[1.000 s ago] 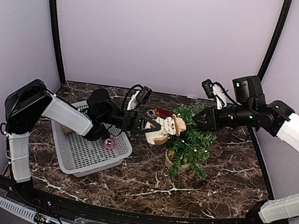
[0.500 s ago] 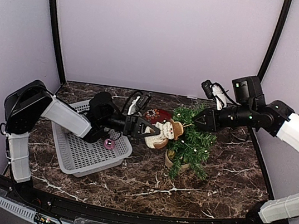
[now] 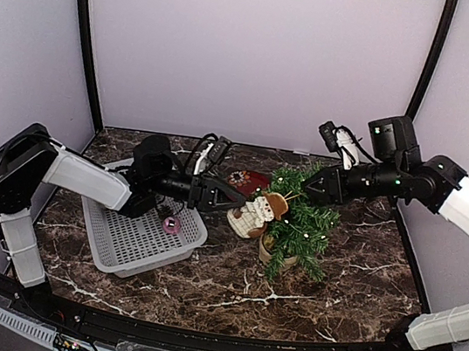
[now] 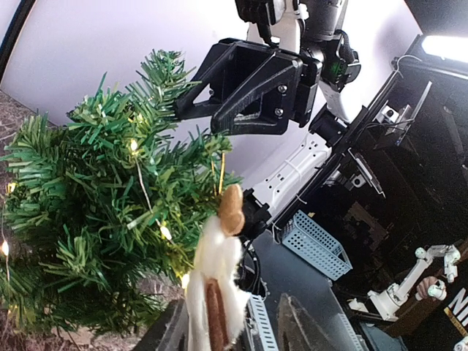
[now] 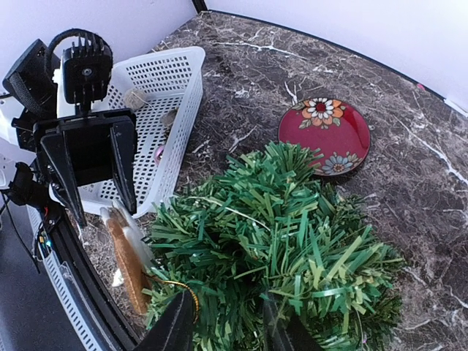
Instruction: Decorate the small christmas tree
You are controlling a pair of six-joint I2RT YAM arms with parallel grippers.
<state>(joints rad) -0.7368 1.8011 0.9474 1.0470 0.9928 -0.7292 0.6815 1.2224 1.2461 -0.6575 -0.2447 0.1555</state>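
Room: pale lilac walls stood around a dark, white-veined marble tabletop (image 3: 226, 289).
Small christmas tree: the small christmas tree (image 3: 301, 214) stood upright in its beige pot (image 3: 269, 251) on the tabletop, right of the middle, with tiny lights lit among its needles.
Snowman ornament: the snowman ornament (image 3: 257, 213), brown-hatted, hung against the tree on the side facing the left arm.
Left claw: the left claw (image 3: 235, 200) stood open just short of the snowman, holding nothing.
Right claw: the right claw (image 3: 310, 187) was at the treetop, its fingers (image 5: 178, 325) parted with loose needles between them and nothing pinched.
Basket: a white mesh basket (image 3: 131, 244) sat under the left arm, with a small pink thing (image 3: 171, 225) inside near its right wall.
Plate: a red flowered plate (image 3: 250, 179) lay behind the tree, close to it.
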